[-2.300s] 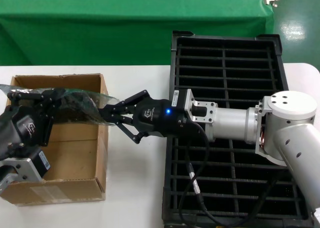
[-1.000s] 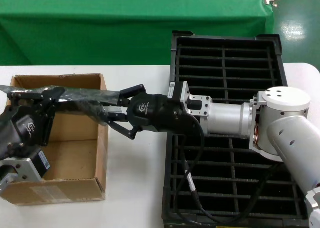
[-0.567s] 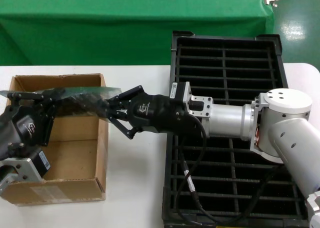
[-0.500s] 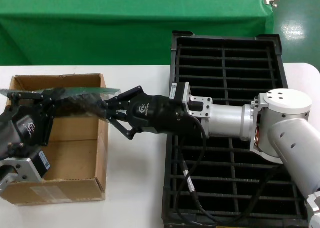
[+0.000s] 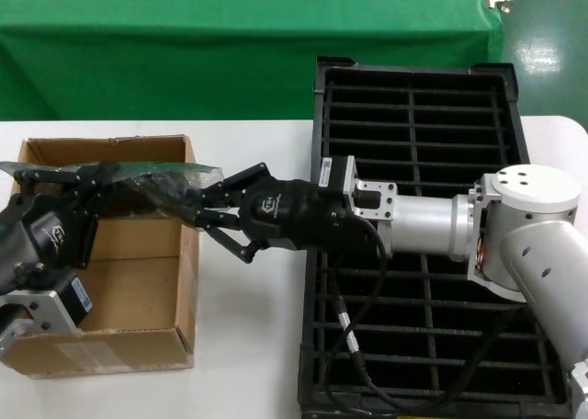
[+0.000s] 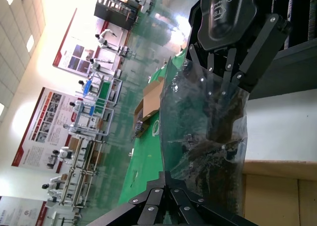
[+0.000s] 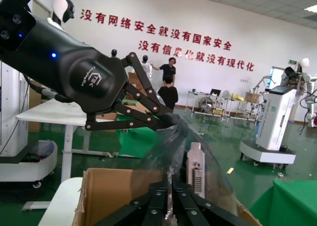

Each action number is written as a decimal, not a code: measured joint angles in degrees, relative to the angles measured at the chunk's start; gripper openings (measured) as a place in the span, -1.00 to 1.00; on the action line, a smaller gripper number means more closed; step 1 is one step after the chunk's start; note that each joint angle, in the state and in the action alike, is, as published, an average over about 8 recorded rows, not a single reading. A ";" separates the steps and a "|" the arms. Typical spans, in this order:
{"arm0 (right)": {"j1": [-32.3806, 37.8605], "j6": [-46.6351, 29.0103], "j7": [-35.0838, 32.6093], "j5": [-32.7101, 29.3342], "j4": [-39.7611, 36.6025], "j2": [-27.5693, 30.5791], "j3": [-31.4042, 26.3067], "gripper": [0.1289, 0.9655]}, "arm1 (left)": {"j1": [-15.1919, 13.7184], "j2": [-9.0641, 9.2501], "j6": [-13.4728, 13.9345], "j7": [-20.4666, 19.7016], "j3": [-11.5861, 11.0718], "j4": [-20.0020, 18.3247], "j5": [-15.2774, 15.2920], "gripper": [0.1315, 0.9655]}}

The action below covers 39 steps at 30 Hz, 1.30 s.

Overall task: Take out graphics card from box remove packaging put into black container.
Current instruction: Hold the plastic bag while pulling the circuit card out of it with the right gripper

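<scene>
Above the far part of the cardboard box (image 5: 101,254), on the left of the white table (image 5: 248,345), we see both grippers meeting at the plastic bag (image 5: 152,187). We find the left gripper (image 5: 87,182) on the left, its dark body over the box's left side, with its fingers closed on the left end of the bag and holding it up above the box. Our right gripper (image 5: 207,209) reaches across from the right, its arm stretched over the black tray (image 5: 413,107), and its fingers are inside the right end of the bag, just past the box's right wall.

Between the two grippers the bag hangs stretched and crinkled, greenish and see-through. Inside it we can make out the dark graphics card (image 6: 223,117) in the left wrist view, close to the right gripper's fingertips (image 6: 225,80). From the right wrist view we see the card's silver bracket (image 7: 196,169) with a port, standing upright inside the bag (image 7: 178,151), with the left gripper (image 7: 166,123) closed on the bag's top edge and the box (image 7: 106,191) below.

The tray lies well to the right of the box, its slots running in two columns. Behind the table we see a green cloth (image 5: 184,61).
</scene>
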 joint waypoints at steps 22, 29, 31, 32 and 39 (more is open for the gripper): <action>4.71 1.39 -4.20 5.73 -8.38 -1.09 -2.35 -0.34 | 0.00 0.00 0.00 0.01 0.00 0.00 0.00 -0.98; 4.82 2.65 -3.94 11.26 -8.50 -1.18 -7.37 -0.05 | 0.00 0.00 0.00 0.01 0.00 0.00 0.00 -0.98; 4.71 3.01 -3.68 13.07 -8.29 -1.18 -9.21 -0.05 | 0.00 0.00 0.00 0.01 0.00 0.00 0.00 -0.98; 4.65 3.16 -3.54 13.96 -8.19 -1.19 -10.13 -0.03 | 0.00 0.00 0.00 0.01 0.00 0.00 0.00 -0.98; 4.36 3.82 -2.70 19.09 -7.60 -1.19 -15.59 0.14 | 0.00 0.00 0.00 0.01 0.00 0.00 0.00 -0.98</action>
